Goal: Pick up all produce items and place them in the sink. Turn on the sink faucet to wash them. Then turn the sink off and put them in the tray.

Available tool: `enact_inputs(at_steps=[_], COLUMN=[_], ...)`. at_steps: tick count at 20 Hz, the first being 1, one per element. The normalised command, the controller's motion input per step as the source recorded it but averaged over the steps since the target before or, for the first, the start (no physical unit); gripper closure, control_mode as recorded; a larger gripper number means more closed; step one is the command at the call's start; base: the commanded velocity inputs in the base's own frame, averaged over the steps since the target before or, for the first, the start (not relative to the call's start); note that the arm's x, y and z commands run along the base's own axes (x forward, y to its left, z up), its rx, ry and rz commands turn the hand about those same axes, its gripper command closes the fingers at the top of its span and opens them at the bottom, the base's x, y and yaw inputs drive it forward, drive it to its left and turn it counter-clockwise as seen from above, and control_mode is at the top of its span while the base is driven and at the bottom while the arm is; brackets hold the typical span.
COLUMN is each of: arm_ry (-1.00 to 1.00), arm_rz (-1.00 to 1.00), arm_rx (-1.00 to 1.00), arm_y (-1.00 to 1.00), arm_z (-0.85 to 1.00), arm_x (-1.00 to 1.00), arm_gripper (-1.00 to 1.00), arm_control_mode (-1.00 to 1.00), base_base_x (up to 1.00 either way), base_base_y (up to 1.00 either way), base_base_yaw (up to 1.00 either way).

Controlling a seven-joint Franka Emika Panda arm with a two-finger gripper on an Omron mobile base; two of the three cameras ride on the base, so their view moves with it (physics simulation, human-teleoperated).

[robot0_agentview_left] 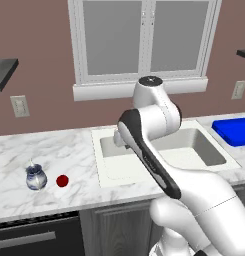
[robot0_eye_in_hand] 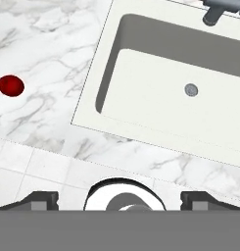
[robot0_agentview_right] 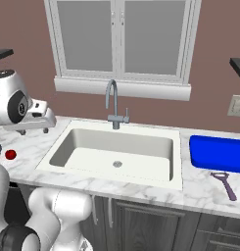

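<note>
Nothing done yet: red fruit [robot0_agentview_left: 62, 180] sits on worktop [robot0_agentview_left: 69, 150], sink [robot0_agentview_right: 141, 142] empty, tool [robot0_eye_in_hand: 119, 201] spread, holding nothing.

Flat, even rendered light throughout, bright and without glare. Soft shading darkens the sink [robot0_agentview_right: 116, 147] walls; the fruit [robot0_eye_in_hand: 11, 85] has a faint highlight. Edges look slightly coarse, with no blur or distortion.

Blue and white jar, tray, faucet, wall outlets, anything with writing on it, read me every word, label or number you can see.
None can be read. The jar carries only a blue pattern, no letters. The tray, faucet, peeler, wall outlets and red fruit are all unmarked.
</note>
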Motion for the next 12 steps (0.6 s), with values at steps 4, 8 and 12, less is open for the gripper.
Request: enact_inputs(at_steps=[4, 8, 12], arm_ry=[0.00, 0.00, 0.00], arm_rz=[0.01, 0.06, 0.09], arm_rx=[0.00, -0.01, 0.00], arm_y=[0.46, 0.49, 0.43], arm_z=[-0.30, -0.14, -0.13], arm_x=[-0.01, 0.00, -0.03], arm_gripper=[-1.00, -1.00, -1.00], arm_control_mode=[-1.00, -1.00, -1.00], base_base_x=[0.00, 0.00, 0.00], base_base_y=[0.00, 0.00, 0.00], base_base_yaw=[0.00, 0.00, 0.00])
